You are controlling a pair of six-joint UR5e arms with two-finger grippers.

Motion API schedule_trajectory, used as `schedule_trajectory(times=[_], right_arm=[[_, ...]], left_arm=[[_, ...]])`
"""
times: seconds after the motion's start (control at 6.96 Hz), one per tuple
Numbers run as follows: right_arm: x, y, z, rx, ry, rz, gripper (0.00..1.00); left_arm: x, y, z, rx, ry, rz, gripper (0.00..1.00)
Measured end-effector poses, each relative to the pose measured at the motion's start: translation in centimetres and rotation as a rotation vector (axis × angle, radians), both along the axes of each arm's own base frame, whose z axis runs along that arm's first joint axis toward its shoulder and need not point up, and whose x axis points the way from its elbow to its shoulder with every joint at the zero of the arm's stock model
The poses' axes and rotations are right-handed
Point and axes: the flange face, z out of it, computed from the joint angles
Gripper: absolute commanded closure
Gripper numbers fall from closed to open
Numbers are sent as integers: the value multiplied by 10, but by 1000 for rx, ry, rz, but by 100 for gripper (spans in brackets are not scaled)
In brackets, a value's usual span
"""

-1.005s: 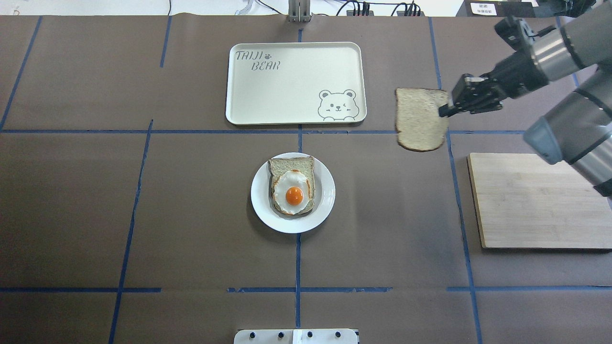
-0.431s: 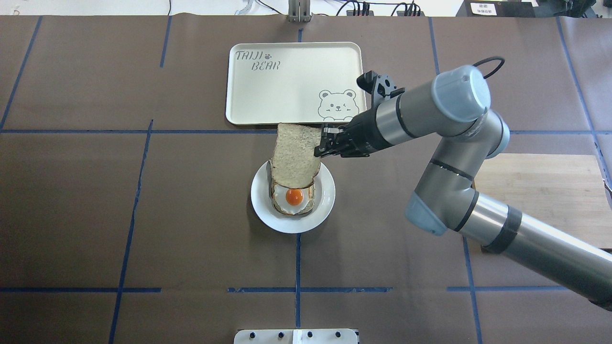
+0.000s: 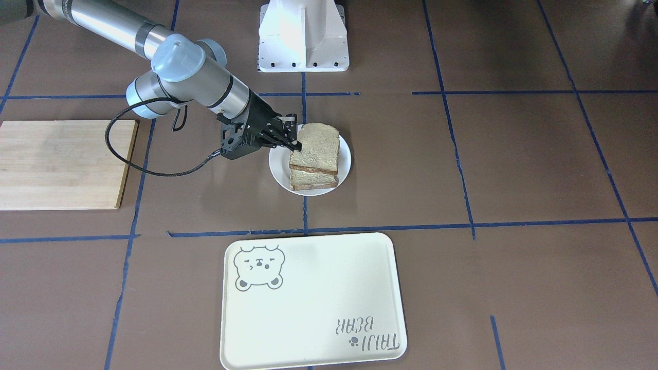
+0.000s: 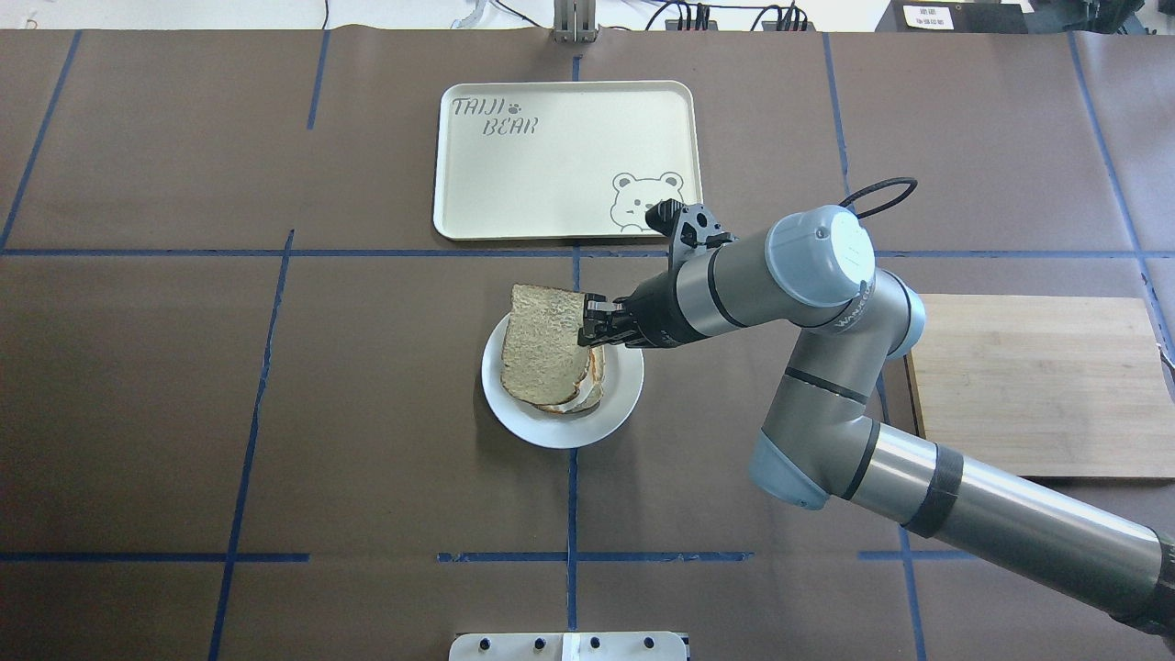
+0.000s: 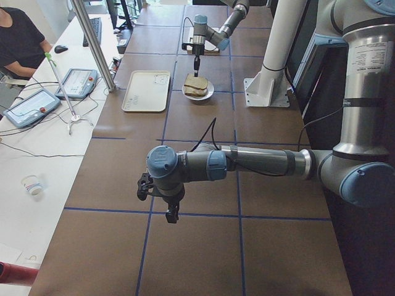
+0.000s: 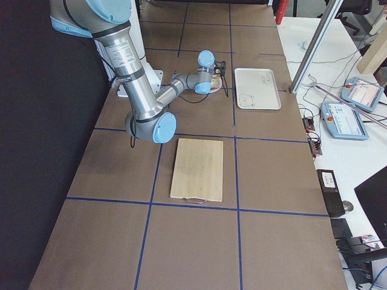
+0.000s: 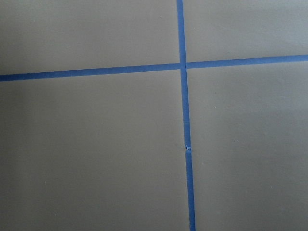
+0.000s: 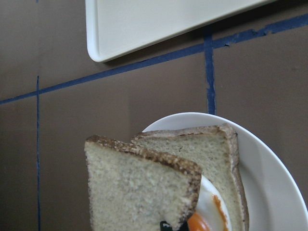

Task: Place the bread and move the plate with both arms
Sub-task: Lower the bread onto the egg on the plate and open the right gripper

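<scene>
My right gripper is shut on the right edge of the plain bread. It holds the bread tilted over the egg-topped slice on the white plate, and I cannot tell whether they touch. In the front view the bread covers the lower slice, with the gripper beside it. The right wrist view shows the bread close up over the egg slice and the plate. My left gripper hangs over bare table far from the plate; I cannot tell if it is open.
The cream bear tray lies just beyond the plate. A wooden cutting board lies at the right, partly under my right arm. The white base pedestal stands at the robot's side. An operator sits beyond the far table edge.
My right arm carried the bread left from beside the tray to over the plate and lowered it. The bread now covers the egg.
</scene>
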Motion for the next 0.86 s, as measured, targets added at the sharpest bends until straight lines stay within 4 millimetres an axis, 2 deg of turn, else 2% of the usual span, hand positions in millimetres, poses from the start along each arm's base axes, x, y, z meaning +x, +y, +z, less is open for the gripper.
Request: schedule_trajectory(times=[0.29,0.43,0.57,0.72,0.86], right_arm=[[-6,-3,13,-1,23,2,100],[-8,-4,17,-5,32,1,92],[-10,-5,21,-10,39,2,68],[-12,-6,25,-14,47,3,30],[-14,-7,29,-17,51,3,0]], left_arm=[[0,0,-1,1,1,0,0],[0,0,-1,2,1,0,0],[0,0,-1,2,1,0,0],[0,0,-1,1,1,0,0],[0,0,-1,2,1,0,0]])
